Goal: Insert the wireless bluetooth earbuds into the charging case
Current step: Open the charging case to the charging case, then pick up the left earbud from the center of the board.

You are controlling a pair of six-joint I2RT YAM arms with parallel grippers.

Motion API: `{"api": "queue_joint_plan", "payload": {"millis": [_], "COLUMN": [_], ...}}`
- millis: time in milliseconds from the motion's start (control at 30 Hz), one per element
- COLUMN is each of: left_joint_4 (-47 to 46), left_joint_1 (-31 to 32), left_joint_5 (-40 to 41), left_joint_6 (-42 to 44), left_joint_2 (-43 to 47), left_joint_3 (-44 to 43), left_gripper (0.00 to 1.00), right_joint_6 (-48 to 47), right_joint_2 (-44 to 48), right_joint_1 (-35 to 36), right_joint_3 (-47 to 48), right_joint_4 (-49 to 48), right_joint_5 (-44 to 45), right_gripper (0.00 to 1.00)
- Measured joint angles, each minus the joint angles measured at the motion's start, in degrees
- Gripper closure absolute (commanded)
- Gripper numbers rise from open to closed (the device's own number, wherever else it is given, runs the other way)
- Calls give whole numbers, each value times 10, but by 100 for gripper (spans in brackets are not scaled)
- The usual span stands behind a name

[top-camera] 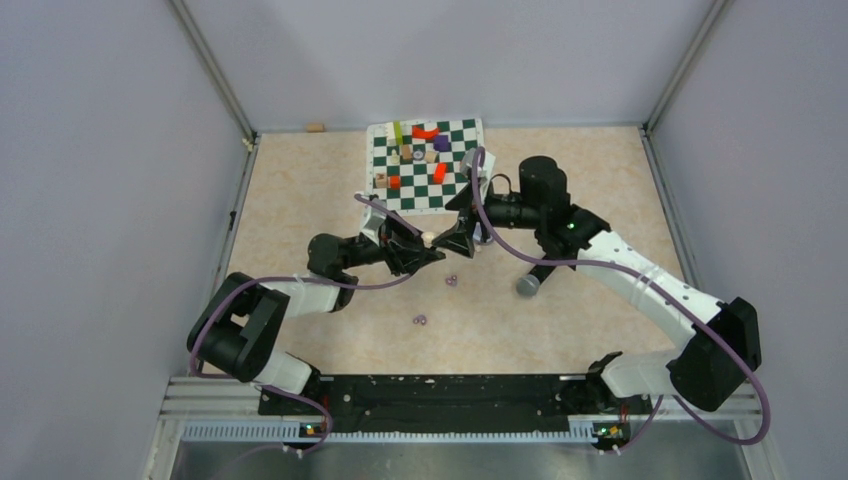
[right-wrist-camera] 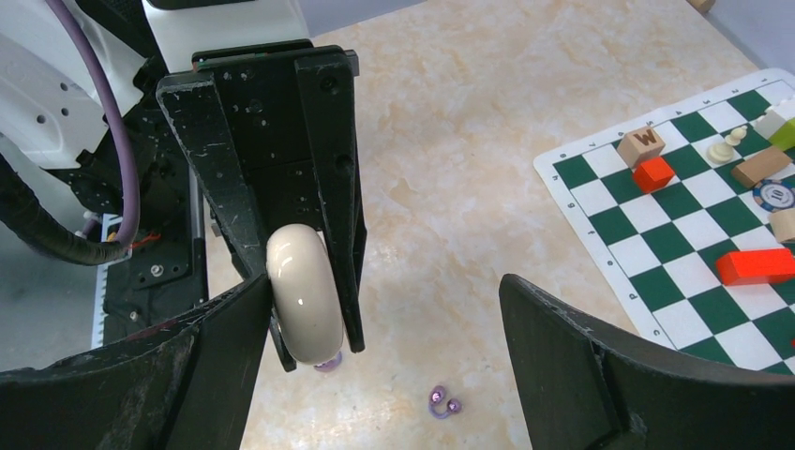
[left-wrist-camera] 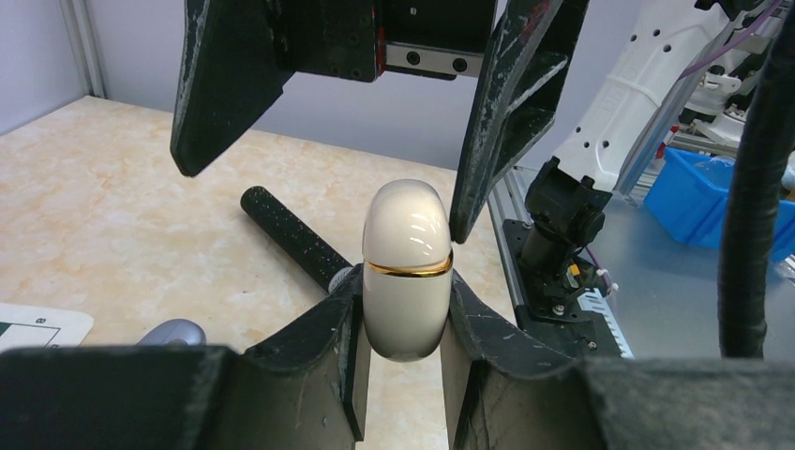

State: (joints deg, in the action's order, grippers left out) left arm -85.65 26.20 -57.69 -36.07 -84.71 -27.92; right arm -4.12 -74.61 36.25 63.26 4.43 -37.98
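The left pincer (left-wrist-camera: 405, 284) is pressed onto a cream charging case (left-wrist-camera: 407, 272), gripping its lower half from both sides. The case is held clear of the counter (top-camera: 300, 200), its lid shut down on a thin gold band.

The right pincer (right-wrist-camera: 386, 278) faces it tip to tip with its jaws spread wide. In the left wrist view one of its fingers (left-wrist-camera: 502, 122) stands just beside the lid, and whether it touches cannot be told; the other finger is well off on the opposite side.

The earbuds (top-camera: 451, 280) lie on the counter, apart from both pincers. One tiny purple piece sits just on the near side of where the pincers meet, and the second earbud (top-camera: 420, 320) lies farther toward the arm bases, apart from the first.

A black microphone (top-camera: 527, 285) lies on the counter to their right, under the right arm. A chessboard (top-camera: 420, 190) carrying small blocks sits beyond the pincers.
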Motion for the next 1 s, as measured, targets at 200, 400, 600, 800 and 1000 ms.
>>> {"api": "queue_joint_plan", "payload": {"millis": [200,400,600,800,1000], "left_joint_4": [1,-8,-9,-9,-9], "left_joint_1": [1,7,7,6,-2], "left_joint_5": [-7,-20,-23,-25,-29], "left_joint_6": [0,0,-1,-1,-4], "left_joint_2": [0,0,0,1,8], "left_joint_3": [0,0,0,0,0], "left_gripper": [100,100,100,100,100], "right_joint_6": [-9,-22,-25,7,62], "right_joint_2": [0,0,0,1,-18], "right_joint_1": [-8,-19,-20,-78,-156], "right_joint_3": [25,53,69,68,35], "right_joint_4": [11,29,46,46,35], "right_joint_5": [17,32,28,14,8], "right_gripper": [11,11,10,14,25]}}
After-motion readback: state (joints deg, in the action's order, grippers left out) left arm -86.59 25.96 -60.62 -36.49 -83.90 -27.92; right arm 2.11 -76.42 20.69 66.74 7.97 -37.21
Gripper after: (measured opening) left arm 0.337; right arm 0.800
